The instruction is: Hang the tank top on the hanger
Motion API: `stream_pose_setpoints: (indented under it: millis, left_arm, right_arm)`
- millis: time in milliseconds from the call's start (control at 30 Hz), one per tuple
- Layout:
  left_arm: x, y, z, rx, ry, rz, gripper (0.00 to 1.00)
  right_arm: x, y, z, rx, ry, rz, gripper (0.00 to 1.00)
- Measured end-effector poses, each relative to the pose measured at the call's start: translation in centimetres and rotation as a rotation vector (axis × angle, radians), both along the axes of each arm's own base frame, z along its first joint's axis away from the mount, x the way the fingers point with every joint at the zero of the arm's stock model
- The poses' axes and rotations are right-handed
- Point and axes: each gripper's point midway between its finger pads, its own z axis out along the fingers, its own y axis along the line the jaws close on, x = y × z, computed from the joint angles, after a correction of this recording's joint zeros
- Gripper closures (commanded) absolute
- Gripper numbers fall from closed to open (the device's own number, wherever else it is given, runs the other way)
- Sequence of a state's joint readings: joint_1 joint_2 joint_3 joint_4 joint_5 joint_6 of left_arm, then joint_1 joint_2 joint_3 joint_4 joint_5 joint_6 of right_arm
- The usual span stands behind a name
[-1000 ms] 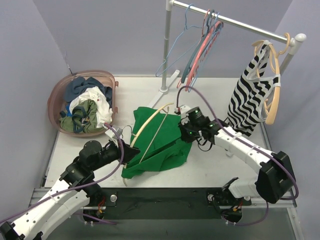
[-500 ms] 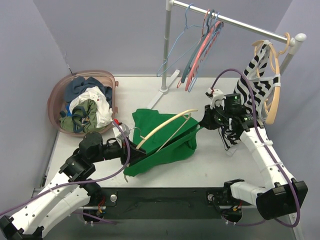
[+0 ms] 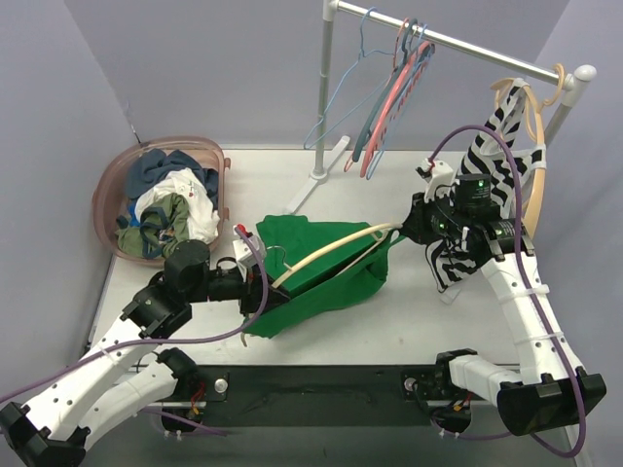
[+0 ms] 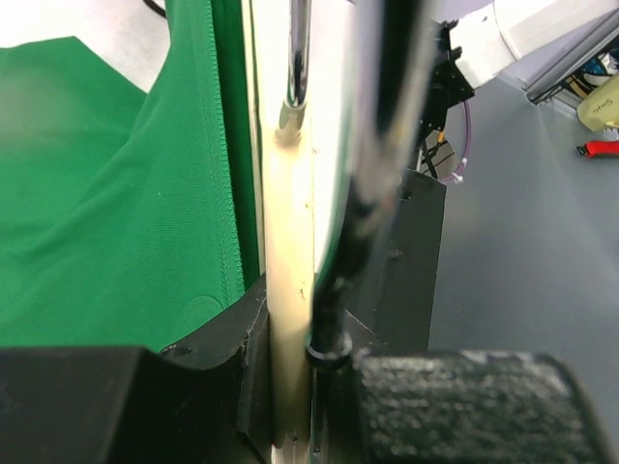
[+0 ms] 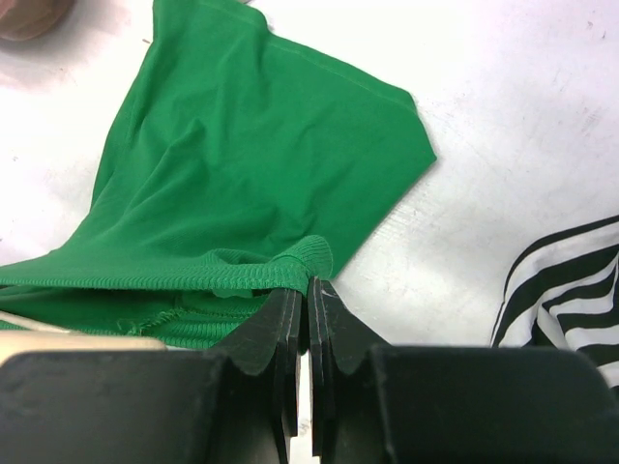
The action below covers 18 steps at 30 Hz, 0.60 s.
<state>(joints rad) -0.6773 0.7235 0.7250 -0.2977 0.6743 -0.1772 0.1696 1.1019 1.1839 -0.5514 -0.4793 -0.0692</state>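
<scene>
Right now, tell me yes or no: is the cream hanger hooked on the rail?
No, the cream hanger is held up over the table with the green tank top, far from the rail.

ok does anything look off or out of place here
Mainly the striped top at the right: it hangs lopsided, bunched to one side of its tan hanger, at the very end of the rail. The green tank top is pulled taut along the cream hanger, but that looks deliberate.
</scene>
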Motion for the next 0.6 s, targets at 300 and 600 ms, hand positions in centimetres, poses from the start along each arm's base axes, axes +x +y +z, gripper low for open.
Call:
stream_pose_setpoints:
  millis: [300, 600]
  left_arm:
    - [0.3, -0.2, -0.9, 0.056, 0.003, -0.028, 1.0]
    - [1.1, -0.2, -2.7, 0.149, 0.025, -0.034, 1.0]
  right_arm:
    - [-0.1, -1.0, 0.2, -0.002, 0.017, -0.032, 1.0]
    - [-0.2, -1.4, 0.9, 0.001, 0.015, -0.042, 1.0]
